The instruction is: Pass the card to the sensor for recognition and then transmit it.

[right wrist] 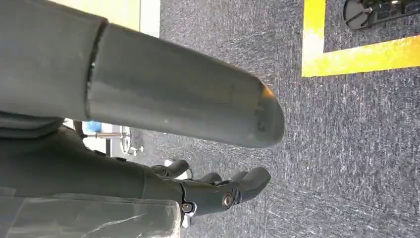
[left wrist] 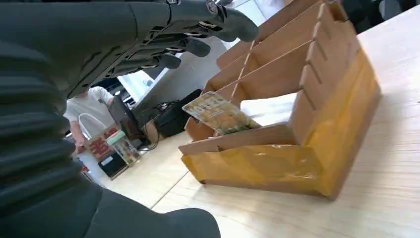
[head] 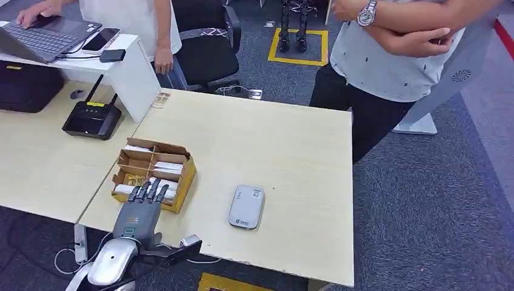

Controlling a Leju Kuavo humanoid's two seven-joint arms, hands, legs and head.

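A cardboard box with dividers stands on the light wooden table and holds white cards. In the left wrist view a printed yellowish card leans in a front slot of the box. My left hand hovers at the box's near edge, fingers spread over it and holding nothing; its fingers reach above the box. The grey sensor lies flat on the table to the right of the box. My right hand hangs over the carpet, fingers apart and empty.
A black router sits on the left desk, with a laptop and phone behind it. One person stands at the laptop, another at the table's far right corner with folded arms. Cables hang below the table's near edge.
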